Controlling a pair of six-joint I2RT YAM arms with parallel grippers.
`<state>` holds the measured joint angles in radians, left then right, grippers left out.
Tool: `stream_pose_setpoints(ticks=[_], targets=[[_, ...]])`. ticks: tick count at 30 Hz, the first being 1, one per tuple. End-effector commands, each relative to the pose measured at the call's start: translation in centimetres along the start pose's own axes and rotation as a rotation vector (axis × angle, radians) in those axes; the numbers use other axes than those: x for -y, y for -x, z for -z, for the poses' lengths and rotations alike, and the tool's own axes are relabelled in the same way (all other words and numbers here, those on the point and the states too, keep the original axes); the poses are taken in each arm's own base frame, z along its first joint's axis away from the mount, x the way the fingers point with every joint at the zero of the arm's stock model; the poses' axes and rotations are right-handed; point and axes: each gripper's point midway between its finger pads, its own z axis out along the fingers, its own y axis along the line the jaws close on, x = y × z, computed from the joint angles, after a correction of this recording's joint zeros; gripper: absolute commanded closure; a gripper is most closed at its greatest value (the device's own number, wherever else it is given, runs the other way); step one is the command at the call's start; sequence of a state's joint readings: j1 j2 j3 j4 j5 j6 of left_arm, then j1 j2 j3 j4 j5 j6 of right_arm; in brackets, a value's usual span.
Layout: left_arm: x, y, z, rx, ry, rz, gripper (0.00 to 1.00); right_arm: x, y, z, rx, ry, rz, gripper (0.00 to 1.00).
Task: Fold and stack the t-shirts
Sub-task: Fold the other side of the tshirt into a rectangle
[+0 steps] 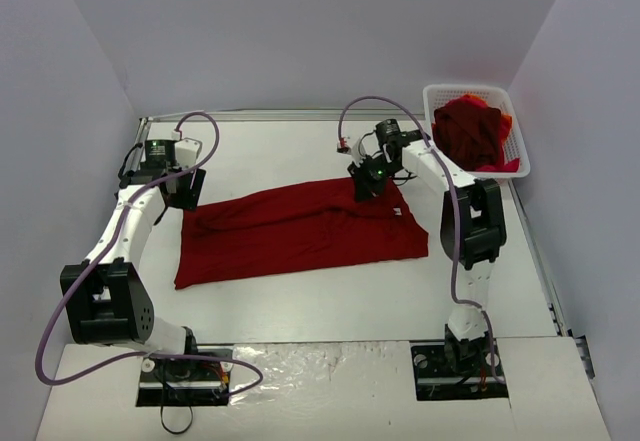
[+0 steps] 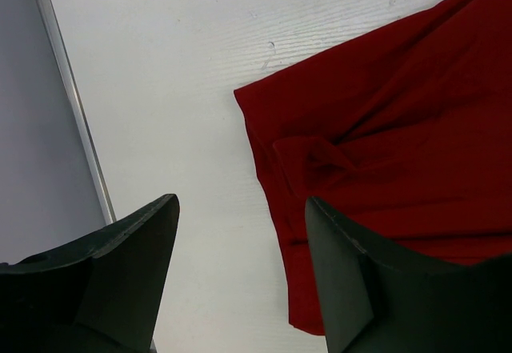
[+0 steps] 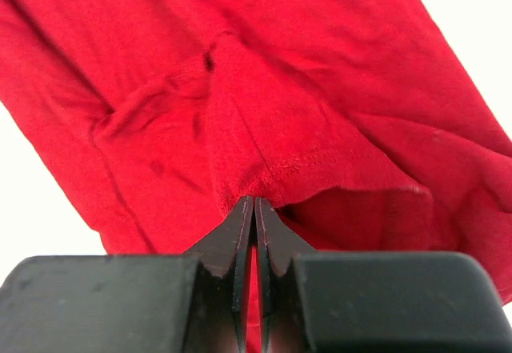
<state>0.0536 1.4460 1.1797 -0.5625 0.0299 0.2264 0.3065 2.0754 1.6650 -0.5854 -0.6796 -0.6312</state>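
right gripper [image 3: 254, 202]: clenched on a fold of the t-shirt [image 3: 320, 73]. Jaws are pressed together, and red cloth is seen in the slit between them.
left gripper [image 2: 240, 201]: released, jaws spread, nothing held. Bare table [image 2: 200, 89] is seen between the fingers, and the t-shirt's edge is partly covered by the picture-right finger.
t-shirt: laid out wrinkled across the middle of the table, long side running left to right. It is gripped near its far right corner.
top view only: the whole outline of the shirt is shown, with both grippers at its far edge, the left one just beside the far left corner.
right wrist view only: hem stitching and the bunched cloth at the pinch are shown.
left wrist view only: a small crumpled fold is seen near the shirt's edge.
heaped t-shirts [image 1: 470, 131]: piled in the white basket [image 1: 522, 166] at the far right of the table, seen from the top view alone.
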Motion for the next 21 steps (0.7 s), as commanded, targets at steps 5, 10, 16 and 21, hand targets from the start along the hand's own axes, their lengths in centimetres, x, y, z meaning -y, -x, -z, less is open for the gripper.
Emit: stream_pose_setpoints(ticks=[5, 10, 16, 21], targets=[[-0.2, 0.9, 1.0, 0.041, -0.001, 0.013, 0.37, -4.0, 1.2, 2.1, 0.018, 0.021, 0.078, 1.0], [0.1, 1.0, 0.8, 0.041, -0.011, 0.01, 0.37, -4.9, 0.6, 1.8, -0.002, 0.032, 0.088, 1.0], [0.1, 0.8, 0.7, 0.034, -0.015, 0.011, 0.37, -5.9, 0.0, 0.9, -0.033, 0.045, 0.098, 1.0], [0.3, 0.7, 0.6, 0.032, -0.021, 0.007, 0.37, -7.0, -1.1, 0.0, -0.071, 0.066, 0.102, 0.97]])
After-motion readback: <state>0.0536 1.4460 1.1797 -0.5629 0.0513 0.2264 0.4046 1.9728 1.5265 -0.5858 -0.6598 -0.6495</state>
